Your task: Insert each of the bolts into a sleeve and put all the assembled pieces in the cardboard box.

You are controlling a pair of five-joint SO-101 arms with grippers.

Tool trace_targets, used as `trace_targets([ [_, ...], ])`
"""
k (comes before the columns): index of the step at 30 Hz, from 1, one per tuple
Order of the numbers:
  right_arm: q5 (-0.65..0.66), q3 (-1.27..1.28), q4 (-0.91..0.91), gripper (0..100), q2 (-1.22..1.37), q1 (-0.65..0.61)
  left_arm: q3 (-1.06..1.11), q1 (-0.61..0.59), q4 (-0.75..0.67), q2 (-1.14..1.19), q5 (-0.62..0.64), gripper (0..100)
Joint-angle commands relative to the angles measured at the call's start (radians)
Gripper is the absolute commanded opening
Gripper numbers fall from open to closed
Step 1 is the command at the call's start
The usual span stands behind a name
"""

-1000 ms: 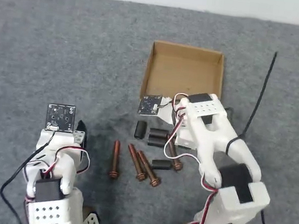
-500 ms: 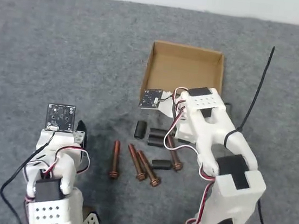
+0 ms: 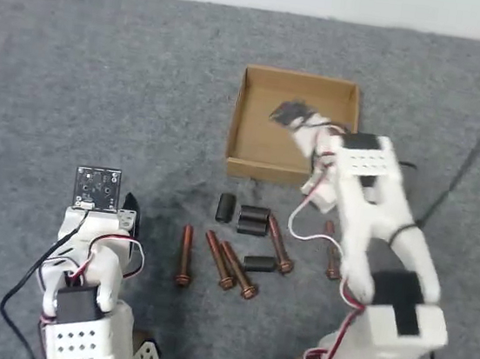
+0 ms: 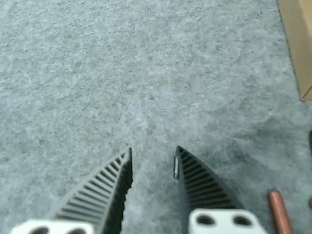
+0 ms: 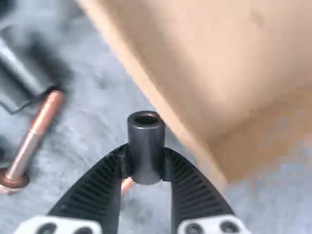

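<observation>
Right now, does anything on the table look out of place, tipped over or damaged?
Nothing stands out. The cardboard box sits upright and intact, the loose bolts and loose sleeves lie flat on the carpet beside it, and the right gripper holds one sleeve squarely between its jaws.

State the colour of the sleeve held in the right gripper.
The sleeve is black, clearest in the right wrist view.

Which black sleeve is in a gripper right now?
The sleeve clamped in the right gripper, beside the cardboard box; the other four sleeves lie loose on the carpet.
</observation>
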Motion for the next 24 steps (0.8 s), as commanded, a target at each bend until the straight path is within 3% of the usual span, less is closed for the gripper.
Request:
trace_targets([
  [1, -0.135, 0.041, 0.025, 0.6, -0.162, 0.09, -0.016, -0.003, -0.002, -0.018, 0.0, 14],
  [6, -0.241, 0.206, 0.015, 0.6, -0.323, 0.246, -0.016, -0.003, -0.002, -0.018, 0.0, 14],
  [16, -0.325, 0.559, 0.007, 0.6, -0.671, 0.515, -0.016, -0.003, -0.002, -0.02, 0.0, 14],
  [24, -0.327, 0.918, -0.229, 0.6, -0.895, 0.74, -0.016, -0.011, 0.0, -0.02, -0.003, 14],
])
